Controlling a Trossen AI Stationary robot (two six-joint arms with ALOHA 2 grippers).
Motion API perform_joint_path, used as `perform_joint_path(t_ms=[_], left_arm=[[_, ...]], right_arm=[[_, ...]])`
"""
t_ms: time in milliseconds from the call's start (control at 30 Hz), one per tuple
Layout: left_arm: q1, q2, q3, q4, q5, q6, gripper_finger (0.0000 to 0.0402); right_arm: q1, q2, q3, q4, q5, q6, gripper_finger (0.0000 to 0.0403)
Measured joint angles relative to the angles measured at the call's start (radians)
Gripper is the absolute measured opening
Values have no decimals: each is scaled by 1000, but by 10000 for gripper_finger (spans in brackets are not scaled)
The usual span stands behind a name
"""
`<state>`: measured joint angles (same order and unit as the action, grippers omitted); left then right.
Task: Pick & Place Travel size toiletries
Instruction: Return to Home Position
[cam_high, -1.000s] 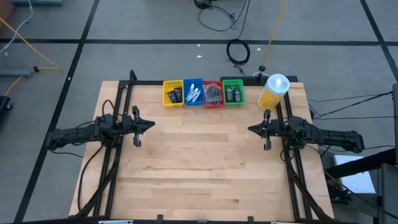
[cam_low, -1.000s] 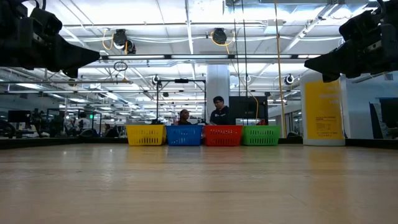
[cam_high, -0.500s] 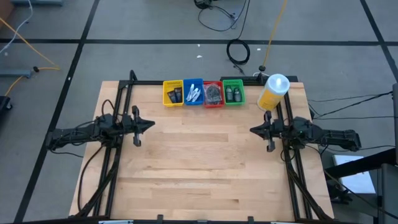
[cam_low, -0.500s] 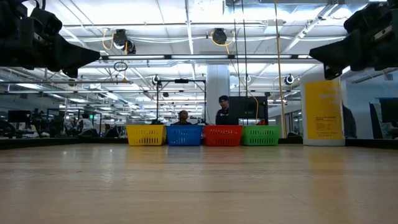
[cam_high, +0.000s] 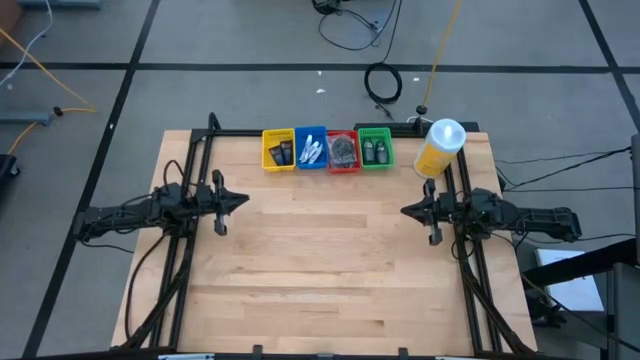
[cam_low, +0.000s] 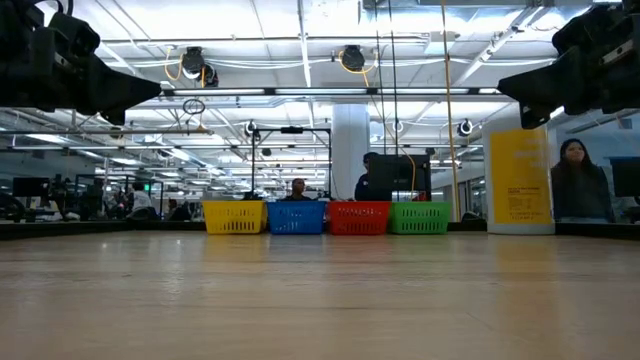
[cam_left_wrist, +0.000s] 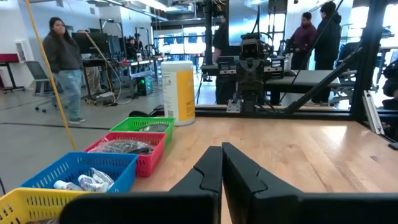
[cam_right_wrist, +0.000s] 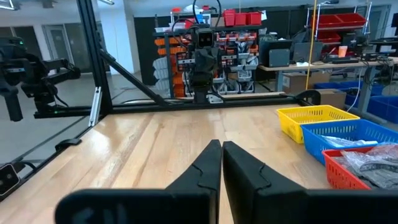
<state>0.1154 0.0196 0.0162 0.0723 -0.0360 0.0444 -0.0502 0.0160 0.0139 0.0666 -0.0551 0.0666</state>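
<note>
The travel size toiletries lie in four small trays in a row at the table's far edge. Dark oblong items are in the yellow tray (cam_high: 278, 150) and pale tubes (cam_left_wrist: 87, 182) in the blue tray (cam_high: 311, 149). Clear-wrapped packets (cam_left_wrist: 124, 147) fill the red tray (cam_high: 343, 151), and dark mini bottles stand in the green tray (cam_high: 375, 148). My left gripper (cam_high: 243, 200) hovers shut over the table's left side, pointing level toward the right. My right gripper (cam_high: 404, 210) hovers shut over the right side, facing it. Neither holds anything.
A big yellow white-capped bottle (cam_high: 439, 147) stands at the far right, beside the green tray and just beyond my right arm. Black frame rails (cam_high: 190, 170) run along both table sides. Bare wood (cam_high: 320, 260) lies between the grippers and toward the near edge. People stand in the room beyond.
My right gripper has swung a little about and rolled slightly, staying shut in about the same spot above the table's right side. The trays and their contents have kept still.
</note>
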Motion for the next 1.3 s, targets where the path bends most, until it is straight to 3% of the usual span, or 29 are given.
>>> perform_joint_path(t_ms=[467,867,1300], left_arm=[[0,0,0,-1,0,0,27],[0,0,0,-1,0,0,2],[0,0,0,-1,0,0,25]], right_arm=[[0,0,0,10,1,0,9],[0,0,0,11,2,0,9],[0,0,0,11,2,0,9]])
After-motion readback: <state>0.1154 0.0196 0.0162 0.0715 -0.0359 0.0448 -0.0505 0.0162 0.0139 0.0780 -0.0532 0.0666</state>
